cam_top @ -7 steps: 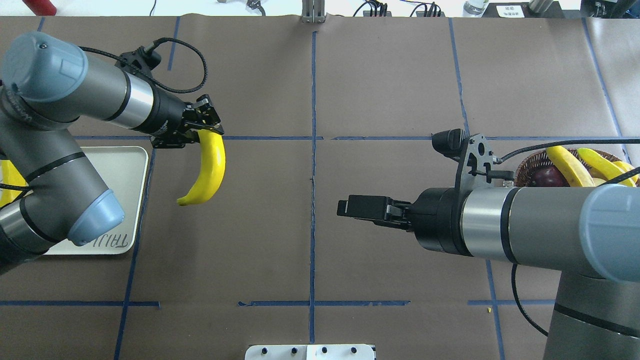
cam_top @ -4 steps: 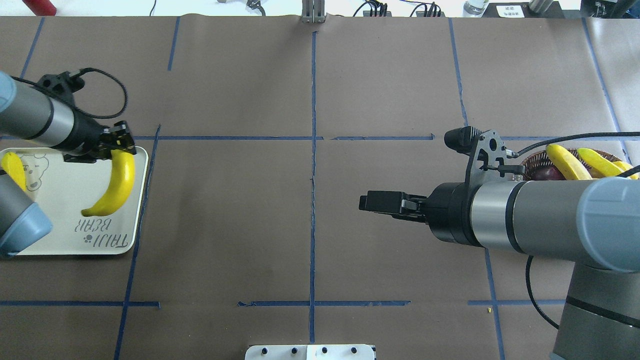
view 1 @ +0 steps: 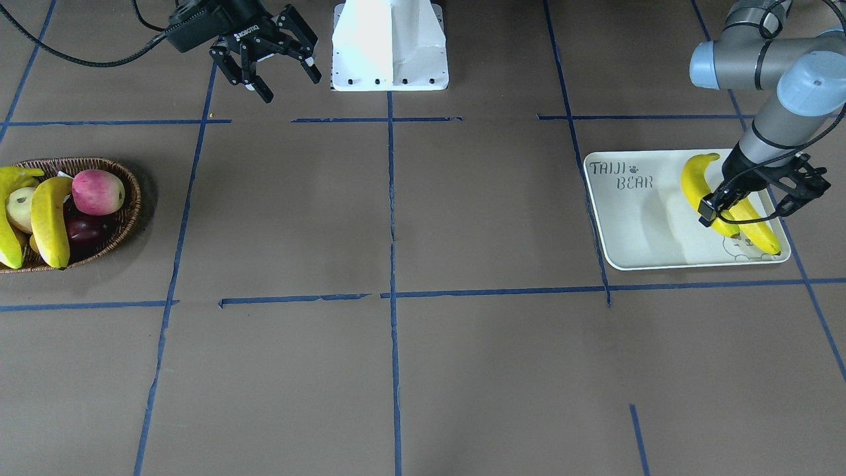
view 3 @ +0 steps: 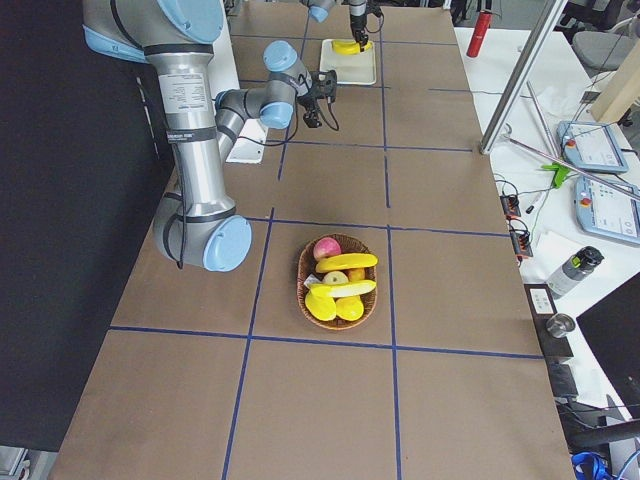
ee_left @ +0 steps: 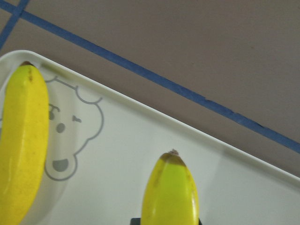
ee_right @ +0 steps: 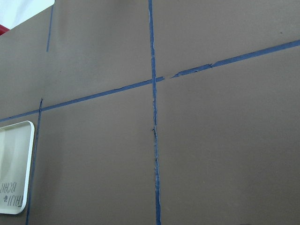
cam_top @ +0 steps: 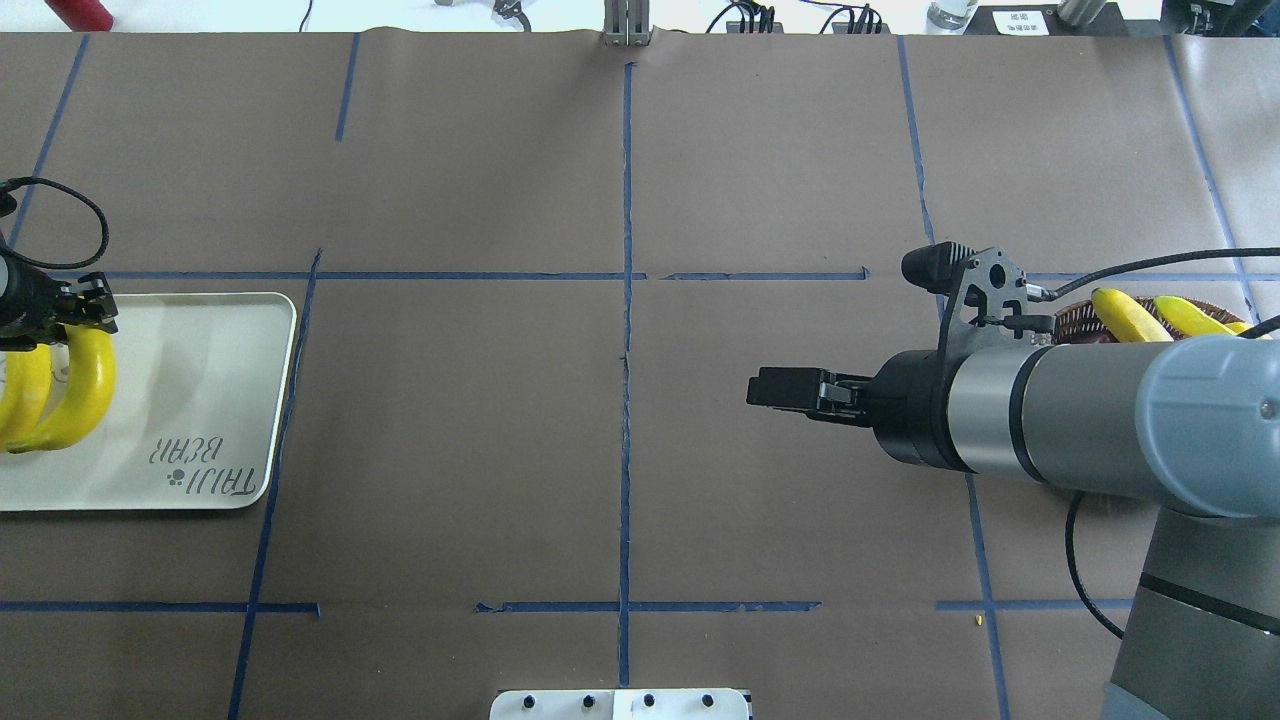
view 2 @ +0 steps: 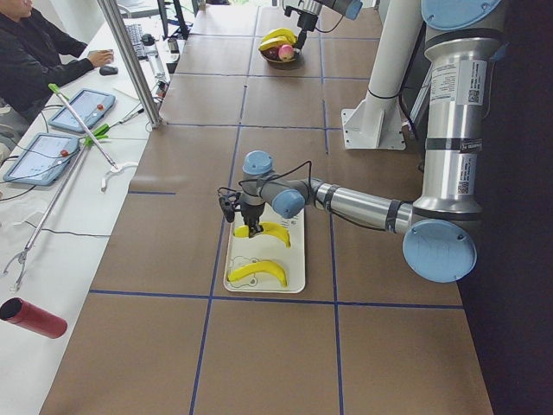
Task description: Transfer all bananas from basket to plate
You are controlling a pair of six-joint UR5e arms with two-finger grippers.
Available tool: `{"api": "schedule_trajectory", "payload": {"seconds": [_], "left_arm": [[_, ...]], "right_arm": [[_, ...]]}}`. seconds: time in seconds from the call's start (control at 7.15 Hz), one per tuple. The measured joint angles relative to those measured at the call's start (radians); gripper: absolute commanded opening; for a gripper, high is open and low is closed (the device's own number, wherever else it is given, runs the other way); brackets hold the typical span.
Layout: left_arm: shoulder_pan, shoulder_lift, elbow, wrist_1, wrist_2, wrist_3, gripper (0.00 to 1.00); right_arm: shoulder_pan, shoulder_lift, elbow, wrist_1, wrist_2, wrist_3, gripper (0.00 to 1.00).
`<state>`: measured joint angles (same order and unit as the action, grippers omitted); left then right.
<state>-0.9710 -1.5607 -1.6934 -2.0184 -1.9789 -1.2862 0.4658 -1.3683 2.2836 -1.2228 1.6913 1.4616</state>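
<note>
The gripped banana (view 1: 692,188) is down at the plate (view 1: 634,225), lying lengthwise just beside a second banana (view 1: 760,237) that rests over the printed bear face. I cannot tell whether the gripped one bears fully on the plate or sits a touch above it. My left end effector (cam_top: 88,318) is clamped on it near one end, the fingers either side of the fruit; the left wrist view shows the banana's dark tip poking out between them. The plate lies flat near the surface's (view 1: 462,218) left end, its "TAIJI BEAR" lettering toward the corner nearest the robot and the surface's middle.

Two more bananas (view 1: 49,221) lie in the basket (view 1: 125,198) at the surface's right end, piled with a pink-red apple (view 1: 98,192), a dark red fruit (view 1: 82,228) and a pale fruit (view 1: 20,205).

My right end effector (view 1: 291,86) hangs raised over the surface between its centre and the basket, fingers spread apart and holding nothing, well apart from the fruit. Blue tape lines (view 1: 391,211) cross the brown surface in a grid, and the robot's white base mount (view 1: 390,46) stands at the robot-side edge.
</note>
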Motion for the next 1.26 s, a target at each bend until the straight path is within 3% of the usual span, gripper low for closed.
{"api": "schedule_trajectory", "payload": {"seconds": [0.14,0.28,0.7,0.98,1.26], "left_arm": [[-0.001,0.002,0.023,-0.024,0.026,0.002,0.82],[-0.001,0.005,0.034,-0.041,0.037,0.005,0.99],[-0.001,0.006,0.038,-0.068,0.045,0.007,1.00],[-0.002,0.007,0.017,-0.124,0.039,-0.001,0.99],[0.001,-0.003,-0.056,-0.139,0.022,-0.002,1.00]], "right_arm": [[0.008,0.001,0.002,-0.001,0.003,-0.001,1.00],[0.011,0.002,0.004,-0.001,0.004,-0.001,1.00],[0.057,-0.005,0.011,-0.027,0.036,-0.027,1.00],[0.187,-0.015,0.018,-0.147,0.169,-0.184,1.00],[0.356,-0.106,0.013,-0.210,0.336,-0.441,1.00]]}}
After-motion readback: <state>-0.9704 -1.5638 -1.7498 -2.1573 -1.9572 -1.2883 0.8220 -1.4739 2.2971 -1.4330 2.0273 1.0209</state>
